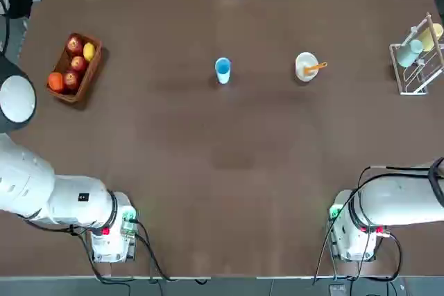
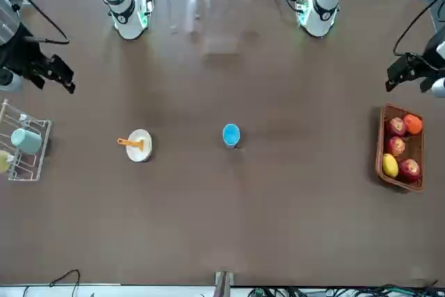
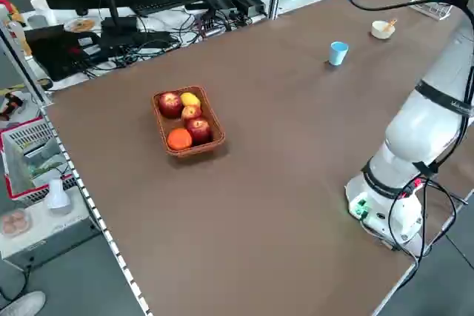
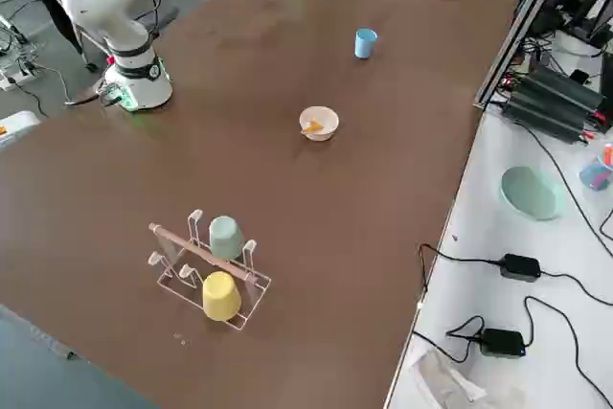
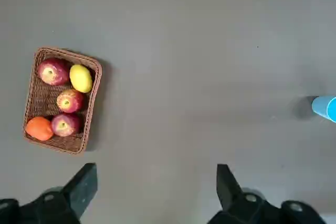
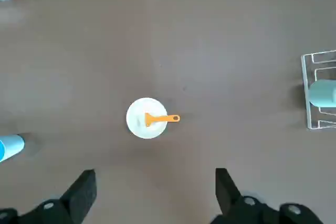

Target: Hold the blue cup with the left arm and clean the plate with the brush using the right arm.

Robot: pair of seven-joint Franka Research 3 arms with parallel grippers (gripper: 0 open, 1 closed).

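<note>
The blue cup (image 1: pixel 223 69) stands upright near the middle of the table's far half. To its right sits the plate (image 1: pixel 305 66), a small white dish. The brush (image 1: pixel 316 68), with its orange handle, lies across the plate. In the right wrist view the plate (image 6: pixel 142 121) and brush (image 6: pixel 165 118) lie well beyond my right gripper (image 6: pixel 155 190), which is open and holds nothing. My left gripper (image 5: pixel 155 187) is open too and hangs high over the table's left side. The cup (image 5: pixel 325 107) shows only at the edge of its view. Both grippers are far from the objects.
A wicker basket (image 1: pixel 73 67) of apples, a lemon and an orange sits at the far left. A wire rack (image 1: pixel 418 60) holding a teal and a yellow cup stands at the far right. Both arm bases (image 1: pixel 114 230) stand at the near edge.
</note>
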